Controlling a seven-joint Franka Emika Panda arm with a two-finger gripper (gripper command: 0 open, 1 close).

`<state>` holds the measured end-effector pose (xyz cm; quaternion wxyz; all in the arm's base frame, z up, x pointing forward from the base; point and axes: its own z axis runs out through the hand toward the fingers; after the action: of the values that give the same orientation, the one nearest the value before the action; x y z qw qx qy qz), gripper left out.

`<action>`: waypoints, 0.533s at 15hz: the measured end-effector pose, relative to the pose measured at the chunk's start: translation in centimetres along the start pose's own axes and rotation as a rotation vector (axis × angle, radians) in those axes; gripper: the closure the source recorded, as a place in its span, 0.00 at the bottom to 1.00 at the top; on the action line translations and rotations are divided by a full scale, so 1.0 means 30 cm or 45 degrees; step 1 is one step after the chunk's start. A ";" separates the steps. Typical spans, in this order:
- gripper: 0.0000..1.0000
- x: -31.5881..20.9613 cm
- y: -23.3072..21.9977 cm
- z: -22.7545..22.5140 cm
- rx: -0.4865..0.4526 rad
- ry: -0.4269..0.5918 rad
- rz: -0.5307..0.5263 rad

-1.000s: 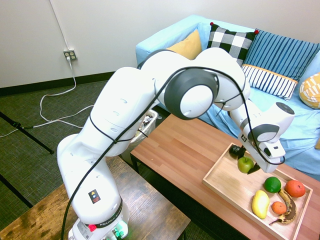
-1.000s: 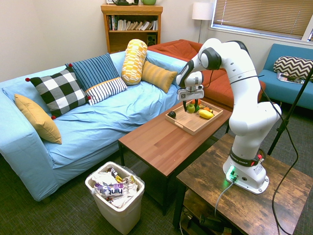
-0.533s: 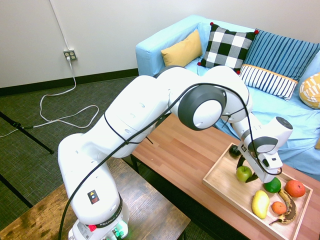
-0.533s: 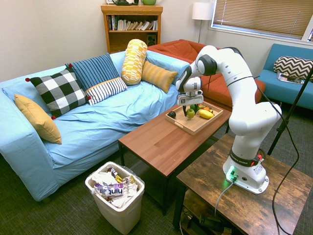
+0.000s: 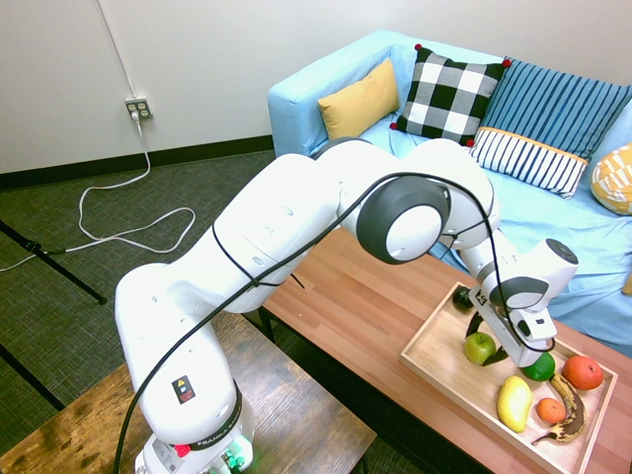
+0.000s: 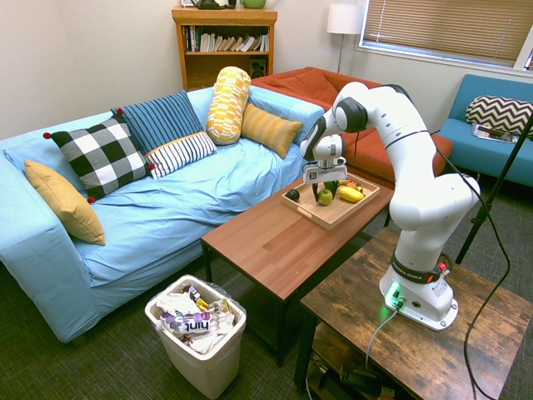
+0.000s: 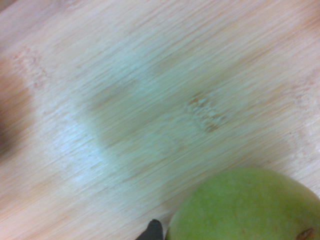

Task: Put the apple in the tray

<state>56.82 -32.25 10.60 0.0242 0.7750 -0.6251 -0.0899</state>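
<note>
From my remote station, the yellow mango (image 5: 514, 403) lies nearest in the wooden tray (image 5: 444, 367), beside the small orange (image 5: 550, 411) and banana (image 5: 566, 420). Beyond them, I have the pincer (image 5: 485, 342) clamped on the green apple (image 5: 479, 349), low within the tray's bounds; the dark avocado (image 5: 462, 298) sits farther back on the tray, before the blue sofa (image 5: 585, 259).

The arm (image 5: 188, 390) says FRANKA, under a little yellow warning sign. The wrapper (image 6: 185, 322) in the bin (image 6: 208, 362) says "hint", upside down.
</note>
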 end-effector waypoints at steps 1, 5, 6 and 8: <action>0.00 0.000 0.000 0.004 -0.001 -0.003 0.001; 0.00 -0.001 -0.004 0.003 0.008 -0.009 0.003; 0.00 -0.002 -0.004 0.003 0.009 -0.010 0.002; 0.00 0.003 -0.004 -0.016 0.019 -0.005 0.000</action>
<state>57.03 -32.34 11.04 0.0173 0.7749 -0.6259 -0.0867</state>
